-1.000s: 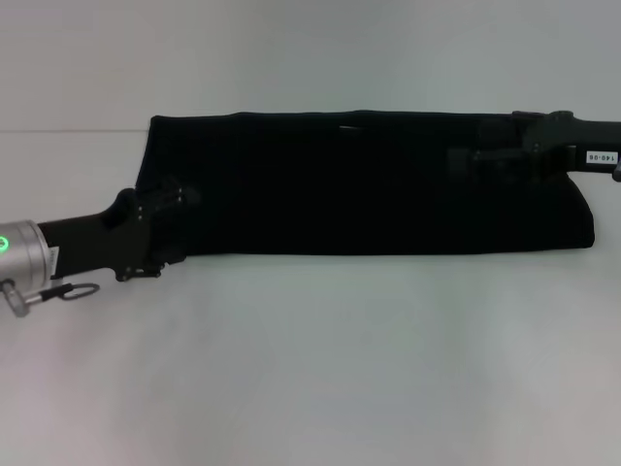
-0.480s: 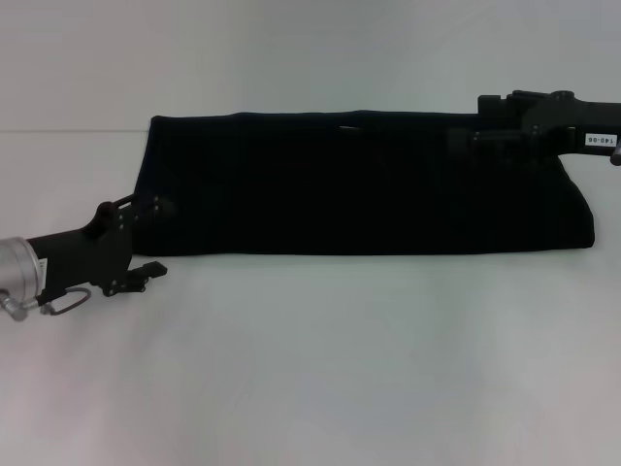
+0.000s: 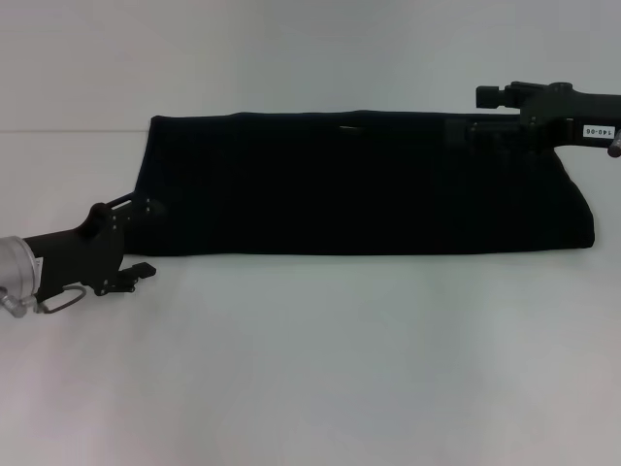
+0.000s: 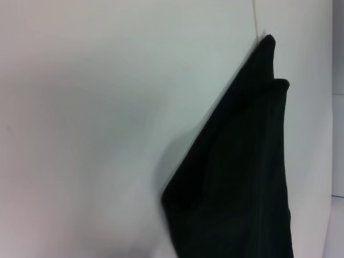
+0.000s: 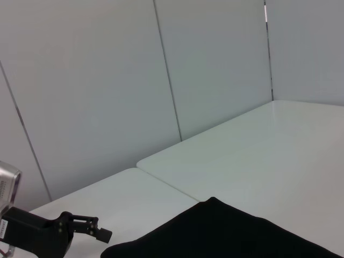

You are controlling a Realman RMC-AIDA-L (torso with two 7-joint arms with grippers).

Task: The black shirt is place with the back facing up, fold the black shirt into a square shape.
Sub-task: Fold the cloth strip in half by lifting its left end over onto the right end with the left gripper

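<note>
The black shirt (image 3: 359,184) lies folded into a long, narrow band across the white table, its ends at left and right. My left gripper (image 3: 153,237) sits at the band's left end, near its front corner, open with nothing between its fingers. Over the far right corner of the band my right gripper (image 3: 487,114) hovers, open and empty. The left wrist view shows one folded end of the shirt (image 4: 242,177) on the table. In the right wrist view a corner of the shirt (image 5: 226,231) shows, with the left gripper (image 5: 91,228) farther off.
The white table (image 3: 310,369) stretches wide in front of the shirt. A seam between table panels (image 5: 172,188) runs under the cloth. Pale wall panels (image 5: 107,80) stand behind the table.
My left gripper has drawn back to the left, off the shirt's left end. My right gripper has lifted and pulled back toward the far right corner. The shirt has stayed flat.
</note>
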